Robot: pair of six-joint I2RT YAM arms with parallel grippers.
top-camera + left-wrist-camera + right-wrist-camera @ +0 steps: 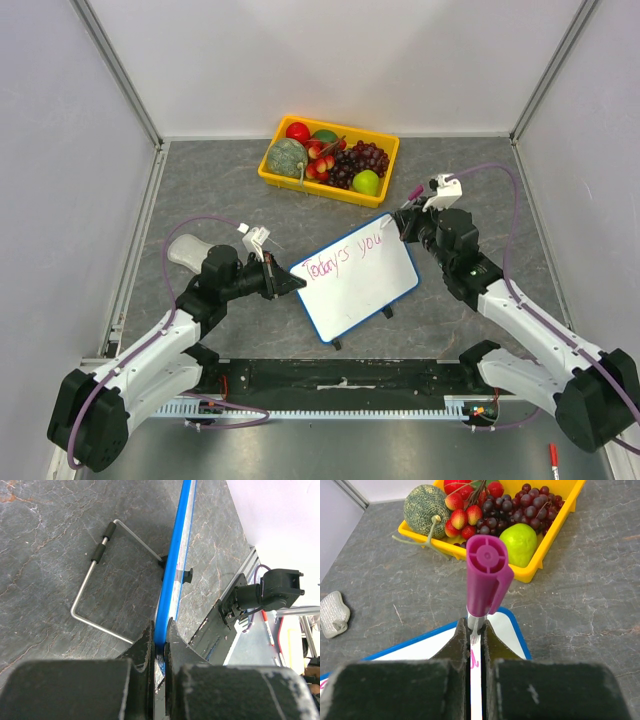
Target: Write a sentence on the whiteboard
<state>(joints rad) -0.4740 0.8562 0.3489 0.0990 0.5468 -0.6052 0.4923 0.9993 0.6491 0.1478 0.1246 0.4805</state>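
The whiteboard [365, 296] lies askew in the middle of the worktop [210, 180], its left corner pinched tight in the left gripper [292, 283]. At its far right corner the right gripper [403, 226] is clamped on a purple-capped marker [486, 575], right beside the pink sentence [345, 256].

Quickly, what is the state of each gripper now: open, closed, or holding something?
Left gripper: closed, clamping the blue edge of the whiteboard.
Right gripper: closed, holding the magenta marker.
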